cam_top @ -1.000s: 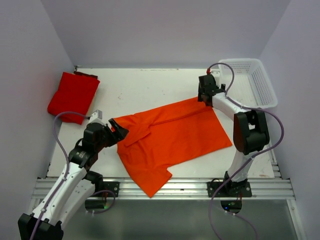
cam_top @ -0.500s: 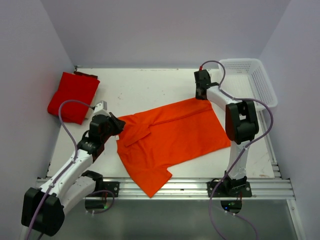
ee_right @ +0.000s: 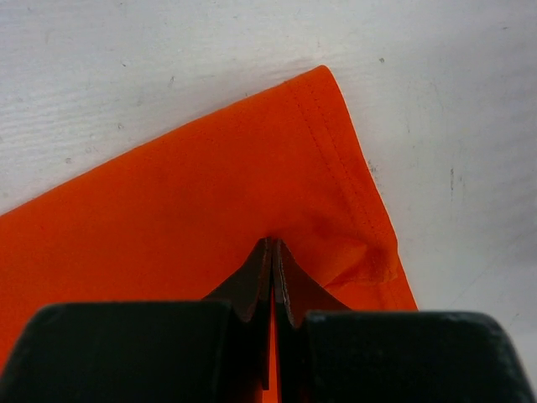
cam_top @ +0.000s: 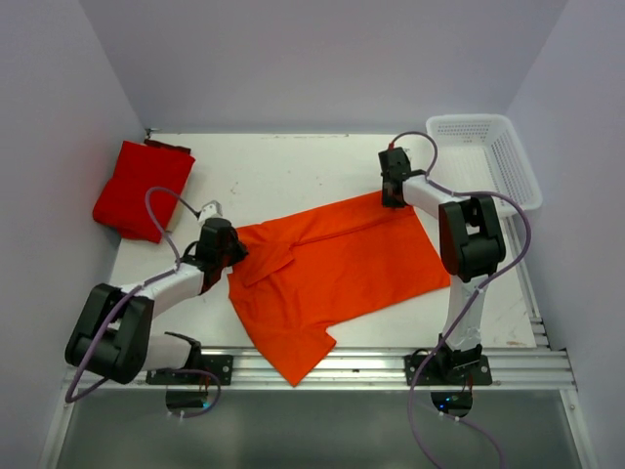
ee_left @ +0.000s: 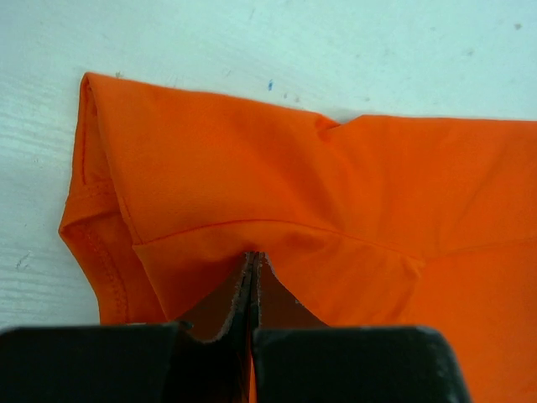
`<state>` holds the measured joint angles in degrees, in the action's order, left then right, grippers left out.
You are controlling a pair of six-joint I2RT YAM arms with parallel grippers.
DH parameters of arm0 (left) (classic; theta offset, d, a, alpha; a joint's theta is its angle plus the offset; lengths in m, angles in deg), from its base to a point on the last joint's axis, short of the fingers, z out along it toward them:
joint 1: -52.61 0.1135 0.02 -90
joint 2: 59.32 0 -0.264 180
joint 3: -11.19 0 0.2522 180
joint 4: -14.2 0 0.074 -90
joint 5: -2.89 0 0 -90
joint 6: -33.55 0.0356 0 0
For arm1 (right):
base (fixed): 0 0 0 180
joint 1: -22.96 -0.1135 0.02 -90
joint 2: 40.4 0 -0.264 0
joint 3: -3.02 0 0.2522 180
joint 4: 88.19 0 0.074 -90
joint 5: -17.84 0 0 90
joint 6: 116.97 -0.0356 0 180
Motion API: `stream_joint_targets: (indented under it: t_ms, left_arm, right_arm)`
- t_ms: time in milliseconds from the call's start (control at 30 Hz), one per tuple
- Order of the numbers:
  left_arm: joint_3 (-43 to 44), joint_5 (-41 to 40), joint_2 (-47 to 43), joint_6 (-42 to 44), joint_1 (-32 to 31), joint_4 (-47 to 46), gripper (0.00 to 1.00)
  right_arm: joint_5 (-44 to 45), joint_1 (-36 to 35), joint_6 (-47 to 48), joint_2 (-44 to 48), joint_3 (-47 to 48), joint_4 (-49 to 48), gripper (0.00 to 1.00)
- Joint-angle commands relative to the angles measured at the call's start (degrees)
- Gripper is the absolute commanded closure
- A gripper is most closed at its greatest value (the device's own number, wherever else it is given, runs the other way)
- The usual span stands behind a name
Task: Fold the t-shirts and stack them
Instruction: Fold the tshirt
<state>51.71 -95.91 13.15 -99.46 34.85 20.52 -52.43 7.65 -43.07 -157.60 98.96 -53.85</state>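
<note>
A bright orange t-shirt (cam_top: 332, 269) lies spread across the middle of the table. My left gripper (cam_top: 230, 248) is shut on its left sleeve; in the left wrist view the jaws pinch a fold of the orange cloth (ee_left: 252, 210) at the left gripper (ee_left: 253, 257). Over at the shirt's far right corner, my right gripper (cam_top: 394, 195) is shut on the cloth near the hem corner (ee_right: 336, 168), with the right gripper (ee_right: 273, 244) pinching a small ridge. A deeper red t-shirt (cam_top: 142, 189) lies folded at the back left.
A white mesh basket (cam_top: 485, 159) stands at the back right, just beyond the right arm. Pale grey walls close in on the left, back and right. The metal rail (cam_top: 322, 366) runs along the near edge.
Both grippers have shut on the orange shirt. The left arm has stretched low along the table toward the sleeve, and the right arm has shifted slightly left at the far corner.
</note>
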Motion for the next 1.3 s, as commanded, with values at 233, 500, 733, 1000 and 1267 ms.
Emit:
stream_joint_targets:
  t_ms: [233,500,733,1000,1267]
  left_arm:
    - [5.1,-3.5,10.5,-2.1,2.3,-1.3,1.00]
    - [9.7,-0.4,17.9,-0.8,7.8,-1.3,1.00]
    - [22.3,3.6,26.7,4.2,10.8,1.6,1.00]
    - [34.1,12.2,38.5,7.1,12.1,0.8,1.00]
    - [34.3,20.0,38.7,8.1,14.1,-5.3,1.00]
  right_arm:
    - [-0.3,0.3,-0.5,4.6,-2.3,-0.8,1.00]
    - [-1.0,0.3,-1.3,4.9,-2.5,0.2,1.00]
    - [-1.5,0.3,-1.9,6.0,-4.3,-0.3,1.00]
    - [-1.7,0.3,-3.2,6.9,-5.9,-0.4,1.00]
    - [-1.2,0.3,-2.8,8.5,-6.7,-2.8,1.00]
